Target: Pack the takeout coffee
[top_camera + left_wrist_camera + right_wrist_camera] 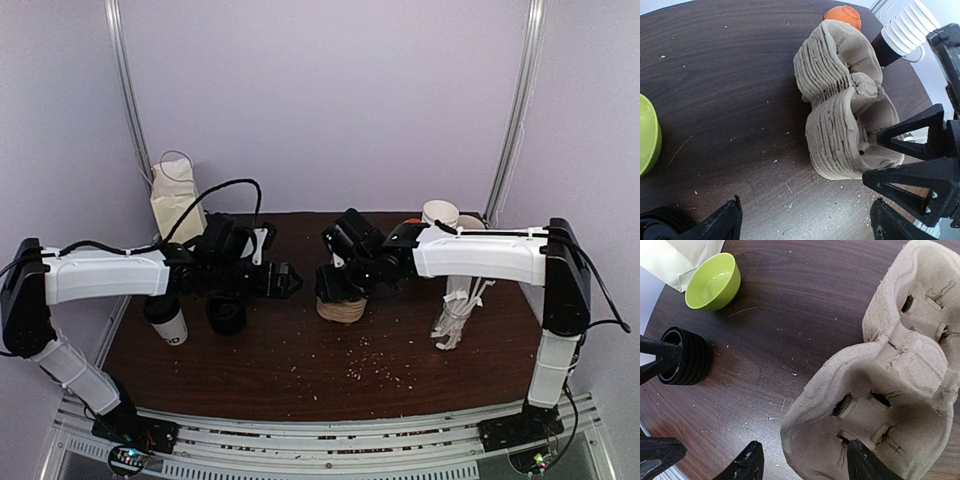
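The takeout coffee [169, 323], a white cup with a black lid, stands at the left of the table beneath my left forearm; neither wrist view shows it. My left gripper [288, 280] [805, 227] hovers open over bare table, just left of the stack of brown pulp cup carriers [341, 306] [845, 105], with nothing between its fingers. My right gripper [336, 268] [805, 465] is over that stack [890, 385], jaws open astride the top carrier's near wall. One finger [862, 462] sits inside a pocket and the other [747, 465] outside, a gap away from the wall.
A black stack of lids [227, 316] [685, 356] stands beside the coffee. A green bowl [712, 282] and a paper bag [175, 198] sit at the back left. A stack of white cups [440, 213] [907, 30], an orange object [842, 14] and wrapped straws [455, 315] are on the right.
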